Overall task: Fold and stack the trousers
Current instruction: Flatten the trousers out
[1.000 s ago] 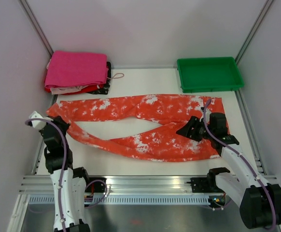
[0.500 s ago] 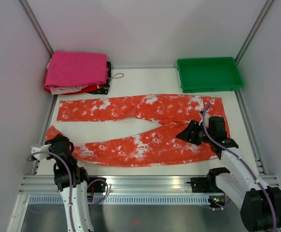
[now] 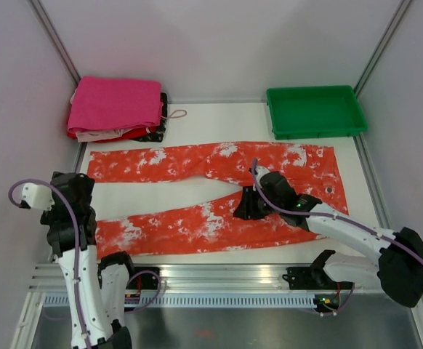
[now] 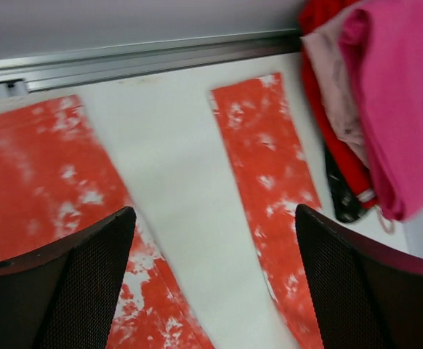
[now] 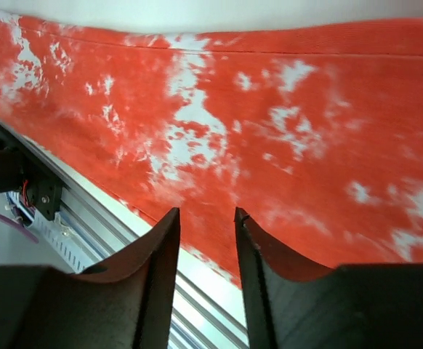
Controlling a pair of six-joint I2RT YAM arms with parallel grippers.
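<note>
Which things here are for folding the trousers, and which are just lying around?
For the job: orange-and-white trousers.
Just lying about: pink folded cloth, green tray.

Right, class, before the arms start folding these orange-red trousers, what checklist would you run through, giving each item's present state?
1. Orange-red, white-blotched thin-fabric trousers spread flat: ok.
2. Legs brought together: not ok; bare white table shows between them.
3. Left hand open and empty: ok.
4. Right hand gripping the near leg: not ok; fingers apart, nothing between.
5. Right hand touching cloth: not ok; hovering above it.
6. Magenta-pink folded cloth apart from the trousers: ok.
</note>
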